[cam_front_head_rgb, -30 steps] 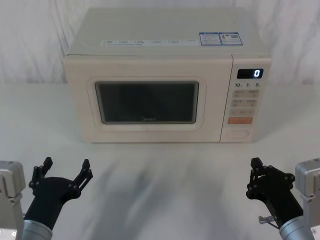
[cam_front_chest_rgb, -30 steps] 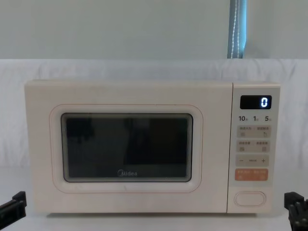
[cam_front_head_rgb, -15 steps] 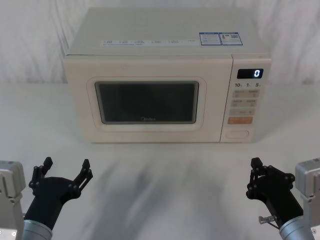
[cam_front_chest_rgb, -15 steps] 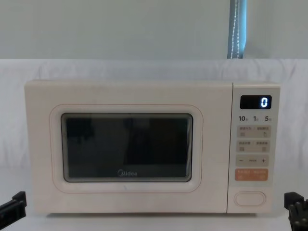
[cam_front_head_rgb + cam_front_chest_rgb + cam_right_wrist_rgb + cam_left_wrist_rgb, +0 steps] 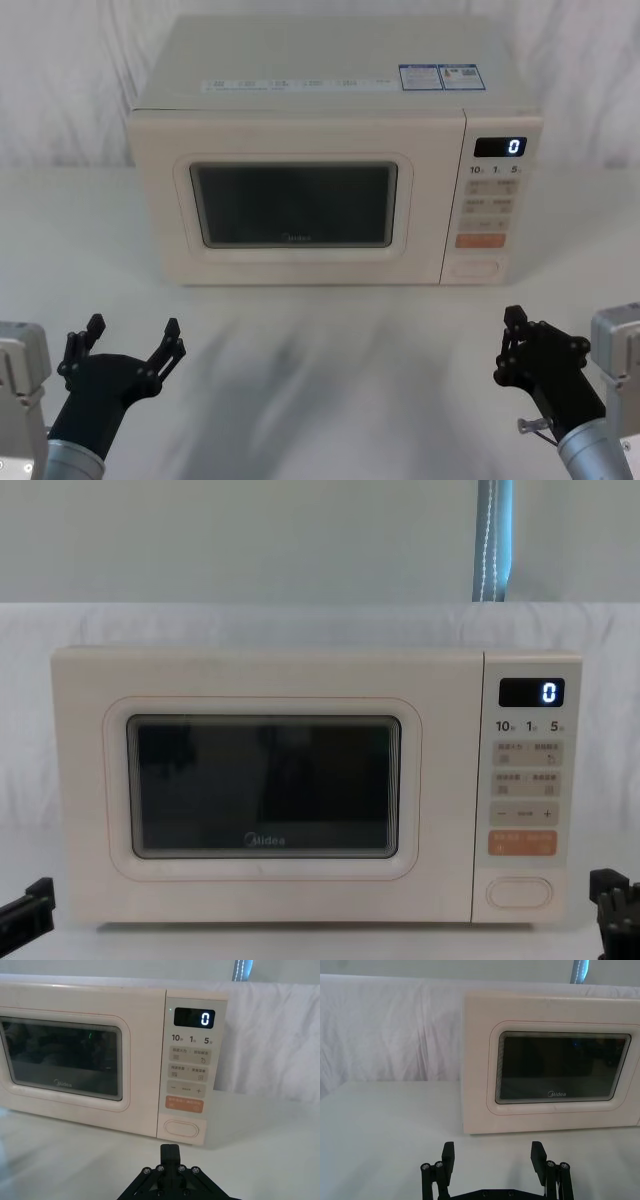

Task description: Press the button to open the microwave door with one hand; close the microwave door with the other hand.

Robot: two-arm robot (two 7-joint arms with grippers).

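While the white table [image 5: 330,350] takes all the near part of the scene, a white cloth backdrop [image 5: 60,90] hangs behind it at the far side, and above the cloth a pale wall with a blue-grey vertical strip [image 5: 492,540] shows in the chest view. On the far middle of the table stands the microwave [image 5: 320,70], cream-white, with its front turned to the robot. The microwave door [image 5: 290,205] is shut flat against the body, so what is inside cannot be seen through the dark window. At the right of the door is the control panel with the display [image 5: 500,147] that shows a blue "0", then an orange key [image 5: 480,240], and lowest the button [image 5: 474,268], wide and blank. The left gripper [image 5: 131,337] hovers low over the near left of the table, well apart from the microwave, with its jaws spread wide and nothing between them. The right gripper [image 5: 513,334] hovers at the near right, in front of the control panel but well apart from it, with its jaws pressed together and holding nothing.
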